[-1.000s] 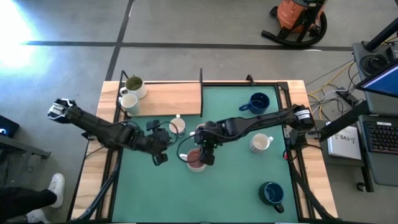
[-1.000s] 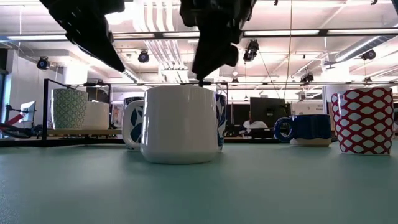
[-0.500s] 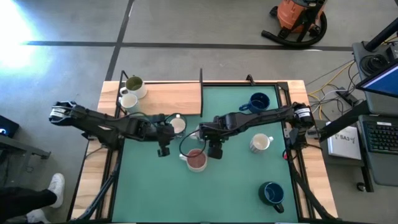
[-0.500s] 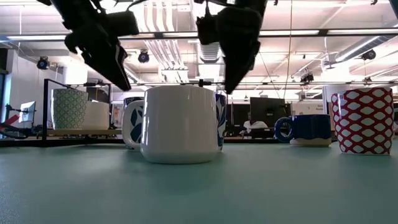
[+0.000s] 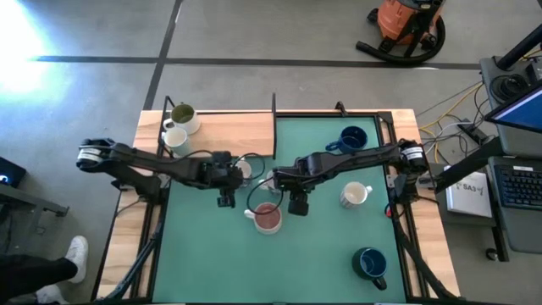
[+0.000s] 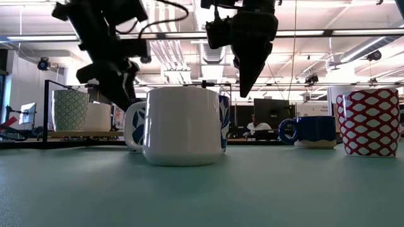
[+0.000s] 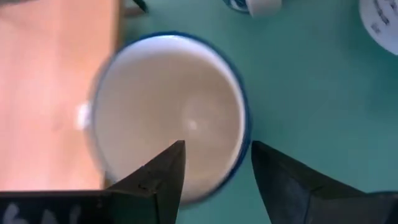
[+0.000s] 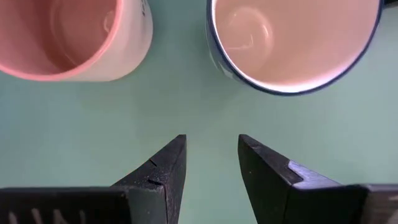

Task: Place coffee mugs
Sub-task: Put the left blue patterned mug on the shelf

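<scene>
A white coffee mug with a blue rim (image 7: pixel 171 112) (image 5: pixel 242 170) stands on the green mat beside the wooden board. My left gripper (image 7: pixel 214 165) (image 6: pixel 120 88) hangs open over its rim, one finger above the inside and one outside; I cannot tell whether they touch it. A mug that is pink inside (image 8: pixel 68 37) (image 5: pixel 267 219) and a second blue-rimmed mug (image 8: pixel 292 43) stand at mid table. My right gripper (image 8: pixel 211 155) (image 5: pixel 290 196) is open above the bare mat just short of those two.
A mug that is green inside (image 5: pixel 182 114) and a white mug (image 5: pixel 174 137) stand on the wooden board (image 5: pixel 237 135) at the far left. A blue mug (image 5: pixel 351 138), a white mug (image 5: pixel 356 195) and a dark blue mug (image 5: pixel 370 263) stand to the right.
My left gripper has swung toward the table's far edge and sunk toward the blue-rimmed mug by the board, rolling as it went. My right gripper has drifted toward the right edge, off the pink-inside mug, and tipped. No mug has moved.
</scene>
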Controlling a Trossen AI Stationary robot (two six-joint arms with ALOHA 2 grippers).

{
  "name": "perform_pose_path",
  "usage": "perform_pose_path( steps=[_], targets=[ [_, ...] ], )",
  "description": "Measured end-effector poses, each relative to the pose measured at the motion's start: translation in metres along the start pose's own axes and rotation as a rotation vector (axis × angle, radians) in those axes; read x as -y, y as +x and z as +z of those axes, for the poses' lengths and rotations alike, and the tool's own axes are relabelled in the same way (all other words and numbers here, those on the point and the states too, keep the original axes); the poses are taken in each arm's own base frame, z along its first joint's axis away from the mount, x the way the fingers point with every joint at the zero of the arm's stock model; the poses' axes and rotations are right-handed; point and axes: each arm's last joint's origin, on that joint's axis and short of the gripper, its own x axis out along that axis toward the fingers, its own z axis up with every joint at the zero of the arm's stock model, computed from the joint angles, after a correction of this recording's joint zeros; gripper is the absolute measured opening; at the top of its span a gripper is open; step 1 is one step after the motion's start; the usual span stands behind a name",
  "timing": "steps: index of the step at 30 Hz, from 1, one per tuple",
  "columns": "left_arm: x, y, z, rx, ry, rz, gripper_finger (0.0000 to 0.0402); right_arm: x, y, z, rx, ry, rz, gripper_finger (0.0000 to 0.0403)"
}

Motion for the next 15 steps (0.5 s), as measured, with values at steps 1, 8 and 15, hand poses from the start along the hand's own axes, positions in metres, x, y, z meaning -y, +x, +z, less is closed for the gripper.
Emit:
perform_pose_path(
  steps=[1, 8, 15],
  targets=[
    [0.001, 0.003, 0.0, -0.014, 0.01, -0.019, 0.0162, 0.0, 0.0, -0.001, -0.004, 0.0, -0.001, 0.0134],
    [0.004, 0.015, 0.002, -0.057, 0.049, -0.044, 0.0084, 0.0, -0.003, -0.001, 0.003, -0.002, 0.001, 0.0134],
    [-0.001, 0.007, 0.008, -0.042, 0.04, -0.057, 0.002, 0.0, -0.003, -0.001, 0.003, -0.01, 0.001, 0.0134]
  ],
)
